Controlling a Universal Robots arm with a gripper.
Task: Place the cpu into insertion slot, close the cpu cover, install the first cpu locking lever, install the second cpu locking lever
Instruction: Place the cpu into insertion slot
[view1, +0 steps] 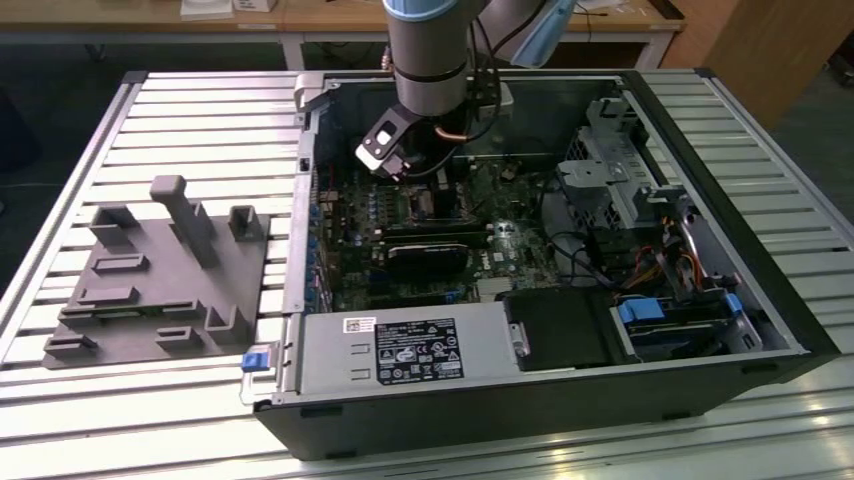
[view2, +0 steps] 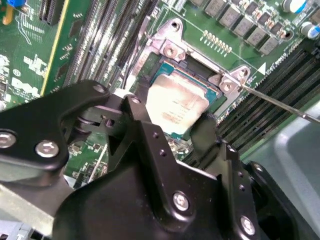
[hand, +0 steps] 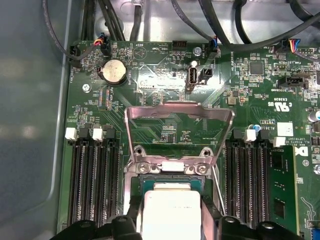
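Okay, cpu's in the slot, claw open around it.

Second wrist view: claw (view2: 173, 111) is open around the cpu (view2: 175, 100), fingers (view2: 140, 112) not closed on it, chip in the slot (view2: 186, 64); can't tell if it's fully seated. Cover (hand: 180, 109) is flipped up, so the slot's open. My take: the chip's light, stiff and slick on top, and the contacts underneath are the fragile bit, so the edges are the only sane place to grab, and it needs to go in level. Exterior view: the case (view1: 534, 410) lies open on the slatted surface (view1: 80, 130), holding the board (view1: 354, 270) and drives (view1: 674, 325); a grey jig (view1: 147, 290) sits at 9 o'clock from it.
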